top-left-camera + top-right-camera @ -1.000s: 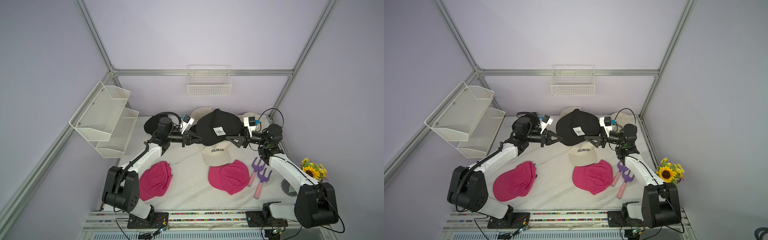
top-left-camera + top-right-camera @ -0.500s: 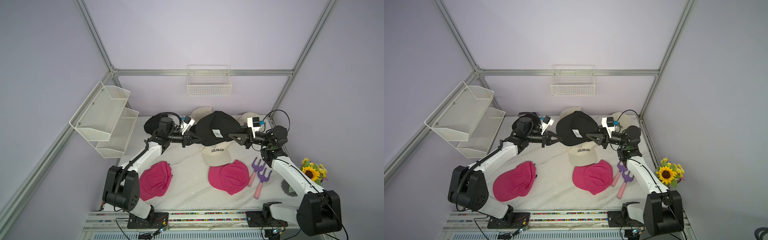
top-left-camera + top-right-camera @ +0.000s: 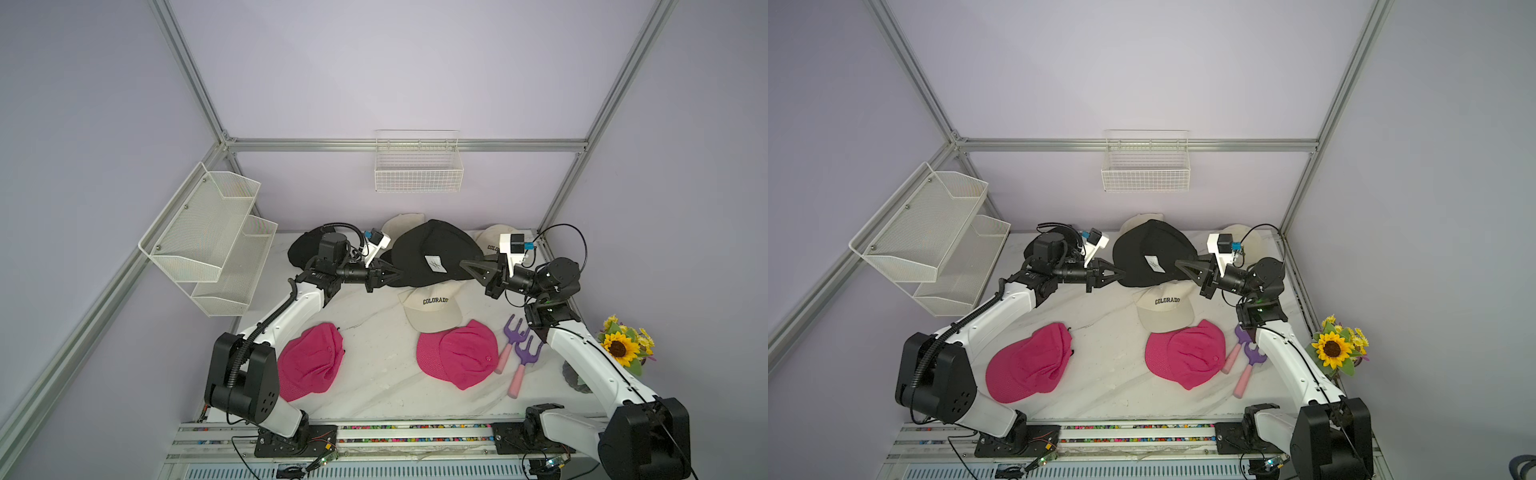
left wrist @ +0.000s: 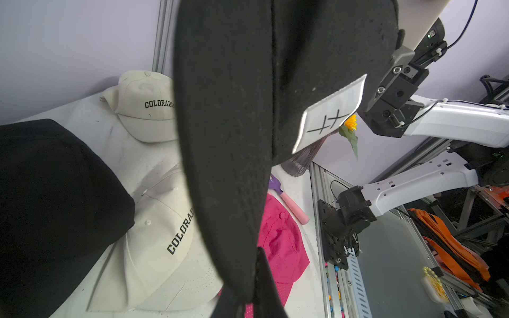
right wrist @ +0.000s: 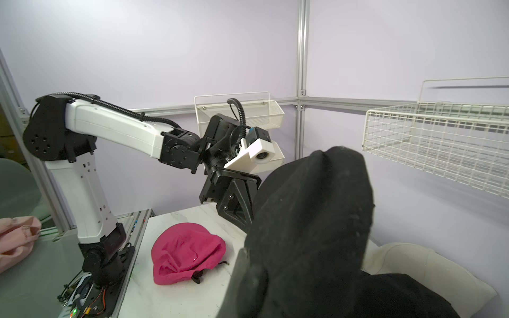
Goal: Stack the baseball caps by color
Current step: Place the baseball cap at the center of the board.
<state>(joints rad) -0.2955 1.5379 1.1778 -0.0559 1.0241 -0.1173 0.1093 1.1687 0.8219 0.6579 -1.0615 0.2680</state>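
A black cap with a white square patch (image 3: 432, 253) (image 3: 1150, 251) hangs above the back of the table, stretched between both grippers. My left gripper (image 3: 395, 272) (image 3: 1121, 273) (image 4: 253, 289) is shut on its left edge. On the opposite edge my right gripper (image 3: 465, 264) (image 3: 1179, 264) (image 5: 256, 283) is shut as well. Under it lies a cream COLORADO cap (image 3: 432, 309) (image 4: 159, 234). Two more cream caps (image 3: 401, 222) (image 3: 488, 240) sit at the back. Another black cap (image 3: 301, 253) (image 4: 55, 192) rests back left. Pink caps (image 3: 309, 363) (image 3: 461, 357) (image 5: 187, 253) lie near the front.
Two purple garden forks with pink handles (image 3: 517, 351) lie right of the pink cap. A sunflower pot (image 3: 623, 349) stands at the right edge. A wire basket (image 3: 417, 166) hangs on the back wall and a mesh shelf (image 3: 208, 237) on the left wall.
My right gripper's jaws have closed on the black cap's right edge, and that arm has risen slightly. The left gripper has kept its hold.
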